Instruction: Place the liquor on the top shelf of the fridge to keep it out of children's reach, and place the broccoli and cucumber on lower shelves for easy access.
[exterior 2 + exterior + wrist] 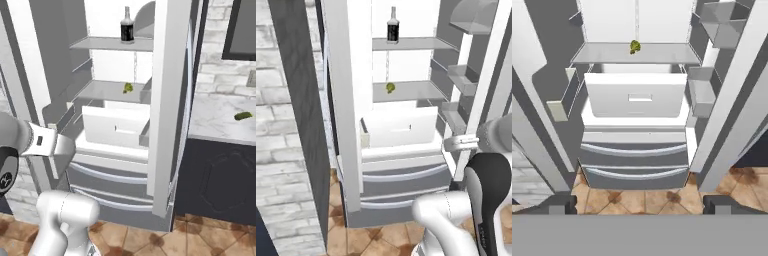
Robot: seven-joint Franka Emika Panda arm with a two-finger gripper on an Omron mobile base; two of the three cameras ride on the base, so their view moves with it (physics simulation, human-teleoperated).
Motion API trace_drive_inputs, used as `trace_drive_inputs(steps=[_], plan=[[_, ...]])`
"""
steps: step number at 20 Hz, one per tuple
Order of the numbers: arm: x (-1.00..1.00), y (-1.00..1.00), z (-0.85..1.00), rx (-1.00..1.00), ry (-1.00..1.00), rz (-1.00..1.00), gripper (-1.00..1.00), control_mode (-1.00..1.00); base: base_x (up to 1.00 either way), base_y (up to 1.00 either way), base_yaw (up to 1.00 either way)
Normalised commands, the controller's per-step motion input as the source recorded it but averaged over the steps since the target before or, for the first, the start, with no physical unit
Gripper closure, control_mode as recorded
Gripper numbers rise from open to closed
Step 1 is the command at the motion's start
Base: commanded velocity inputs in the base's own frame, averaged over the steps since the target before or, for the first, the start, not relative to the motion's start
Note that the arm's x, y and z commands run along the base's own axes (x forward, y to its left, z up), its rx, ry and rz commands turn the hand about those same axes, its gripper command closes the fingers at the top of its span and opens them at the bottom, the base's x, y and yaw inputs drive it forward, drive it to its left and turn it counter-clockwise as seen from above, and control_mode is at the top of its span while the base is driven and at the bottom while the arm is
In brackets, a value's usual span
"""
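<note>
Nearest the base cameras, the white arm bends up from the floor, its hand level and aimed into the open fridge point(351, 150). Its gripper point(640, 205) is spread wide, holding nothing, low before the drawers point(634, 165). One liquor point(392, 27) bottle stands upright on the top shelf point(416, 44). One broccoli point(390, 88) lies on the shelf below. One cucumber point(243, 116) lies on the counter point(215, 120), right of the fridge.

You won't find any readable text here. The liquor point(393, 26) carries a black label with a pale mark, but it is too small to make out. Nothing legible stands on the fridge point(406, 165) either.
</note>
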Motion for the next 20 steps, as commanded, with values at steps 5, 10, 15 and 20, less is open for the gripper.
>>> trace_drive_inputs(steps=[5, 10, 15, 20], plan=[[0.0, 0.0, 0.0, 0.0, 0.0, 0.0, -1.0, 1.0, -0.69, -0.24, 0.0], [0.0, 0.0, 0.0, 0.0, 0.0, 0.0, -1.0, 1.0, -0.15, -0.54, -0.06], [0.0, 0.0, 0.0, 0.0, 0.0, 0.0, -1.0, 1.0, 0.0, -0.81, -0.04], [0.0, 0.0, 0.0, 0.0, 0.0, 0.0, -1.0, 1.0, 0.0, -0.89, -0.05]])
